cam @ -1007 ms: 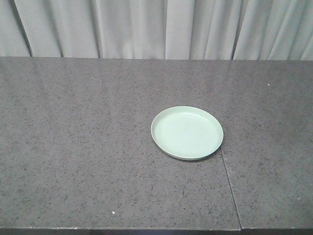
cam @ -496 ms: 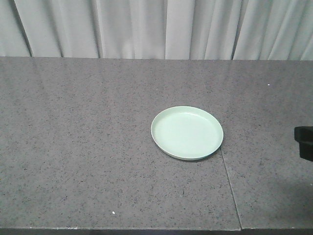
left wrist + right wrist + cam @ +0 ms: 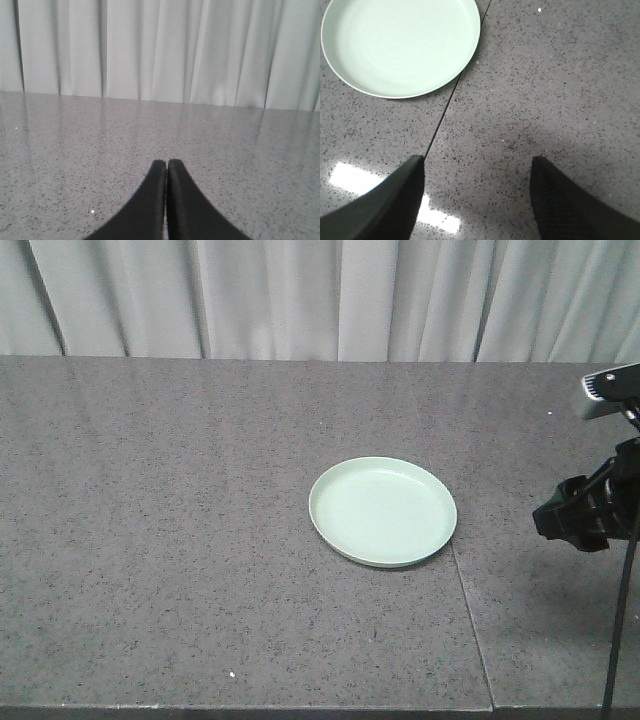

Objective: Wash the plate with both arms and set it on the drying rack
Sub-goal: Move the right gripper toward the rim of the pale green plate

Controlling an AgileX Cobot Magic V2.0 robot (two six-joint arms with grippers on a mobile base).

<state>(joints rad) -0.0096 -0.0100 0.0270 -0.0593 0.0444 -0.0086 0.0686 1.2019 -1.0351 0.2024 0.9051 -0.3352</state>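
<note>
A grey speckled counter fills the scene, with a pale curtain behind it. The mint-green plate lies flat near the middle, its right edge at a thin seam. The right arm hangs at the right. The right gripper is spread wide above bare counter, apart from the plate. The left gripper has its tips pressed together, empty.

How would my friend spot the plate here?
Find the long speckled grey countertop before the white curtain. Just right of its middle, beside a thin seam, lies the plate. It is the only round, pale mint-green thing there.
</note>
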